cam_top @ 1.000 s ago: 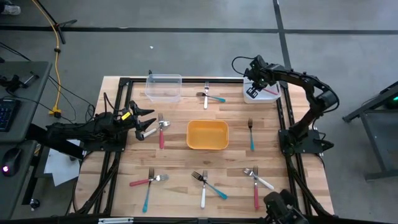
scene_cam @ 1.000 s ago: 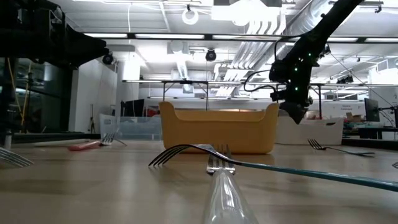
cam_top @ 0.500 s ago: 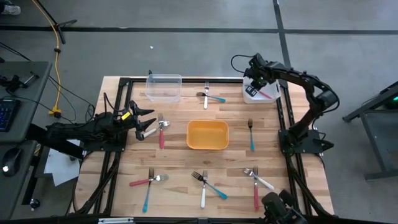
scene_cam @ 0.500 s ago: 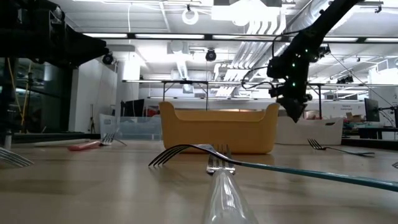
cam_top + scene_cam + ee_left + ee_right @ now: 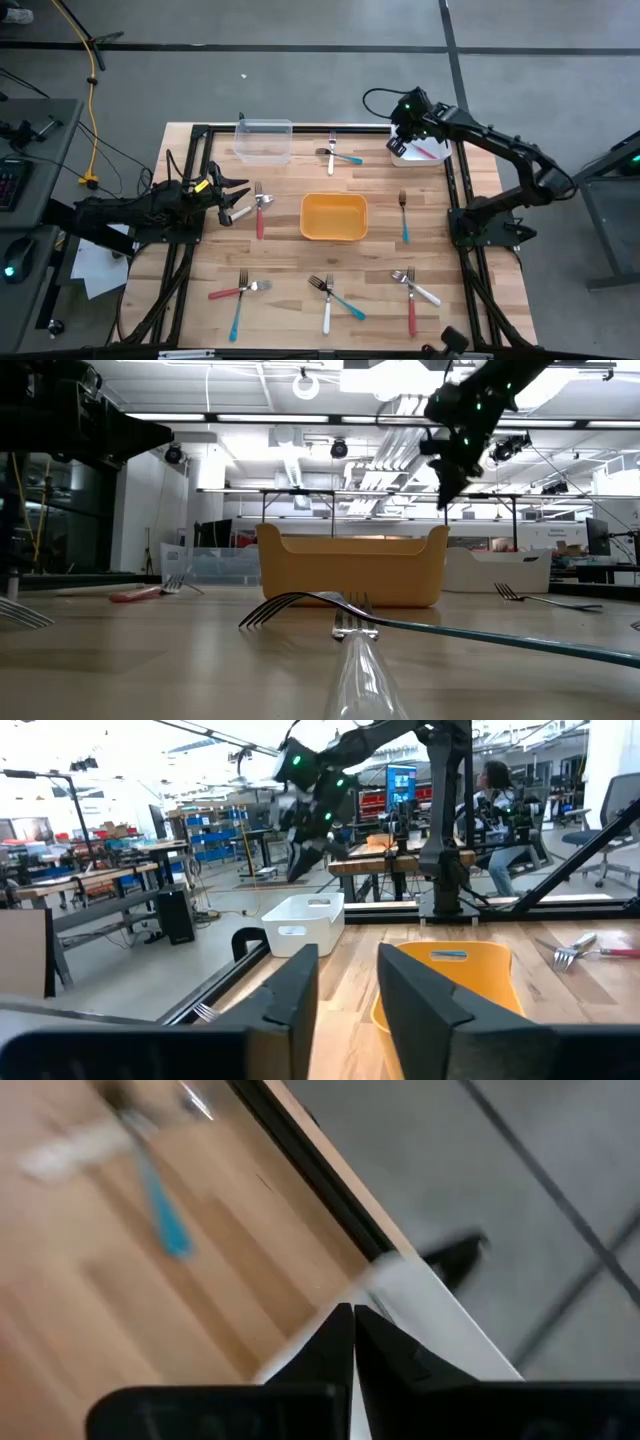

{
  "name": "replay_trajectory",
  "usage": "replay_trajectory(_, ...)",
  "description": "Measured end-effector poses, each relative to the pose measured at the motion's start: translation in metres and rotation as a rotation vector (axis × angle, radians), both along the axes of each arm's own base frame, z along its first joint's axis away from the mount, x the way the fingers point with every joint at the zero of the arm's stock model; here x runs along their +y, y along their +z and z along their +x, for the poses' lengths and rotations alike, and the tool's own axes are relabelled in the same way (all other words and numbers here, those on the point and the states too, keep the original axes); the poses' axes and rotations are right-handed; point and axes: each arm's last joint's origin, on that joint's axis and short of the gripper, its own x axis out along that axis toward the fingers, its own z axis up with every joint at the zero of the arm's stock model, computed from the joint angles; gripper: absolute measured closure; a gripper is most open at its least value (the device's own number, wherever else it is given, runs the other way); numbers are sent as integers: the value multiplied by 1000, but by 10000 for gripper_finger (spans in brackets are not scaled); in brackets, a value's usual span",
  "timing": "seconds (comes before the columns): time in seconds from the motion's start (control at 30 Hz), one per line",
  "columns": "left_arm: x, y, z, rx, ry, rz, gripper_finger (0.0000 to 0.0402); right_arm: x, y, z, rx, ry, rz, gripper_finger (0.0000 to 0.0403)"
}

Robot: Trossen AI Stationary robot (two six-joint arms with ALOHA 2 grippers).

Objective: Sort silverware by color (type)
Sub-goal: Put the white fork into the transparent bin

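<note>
Now that the right gripper [image 5: 401, 133] has lifted shut and empty from the white bin [image 5: 432, 157], its pink fork [image 5: 430, 151] is sorted; the left gripper [image 5: 243, 202], part open, holds nothing.

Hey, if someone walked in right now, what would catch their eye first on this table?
Probably the yellow bin at the table's centre, ringed by scattered coloured-handled forks. Next, the right gripper, shut and raised by the white bin at the far right corner, which holds a red-handled fork.
</note>
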Motion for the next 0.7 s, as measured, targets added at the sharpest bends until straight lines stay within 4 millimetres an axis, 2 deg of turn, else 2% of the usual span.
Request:
replay_trajectory(0.13, 0, 0, 0, 9, -8, 16, 343, 19, 11, 18, -207, 149, -46, 399)
replay_trajectory(0.27, -2, -1, 1, 13, -52, 23, 362, 39, -1, 27, -376, 295, -80, 401)
replay_trajectory(0.5, -1, -3, 3, 44, -50, 20, 387, 72, -31, 25, -518, 411, -183, 402)
replay_trajectory(0.7, 0, -8, 8, 115, 7, 9, 400, 97, -39, 18, -625, 477, -217, 402)
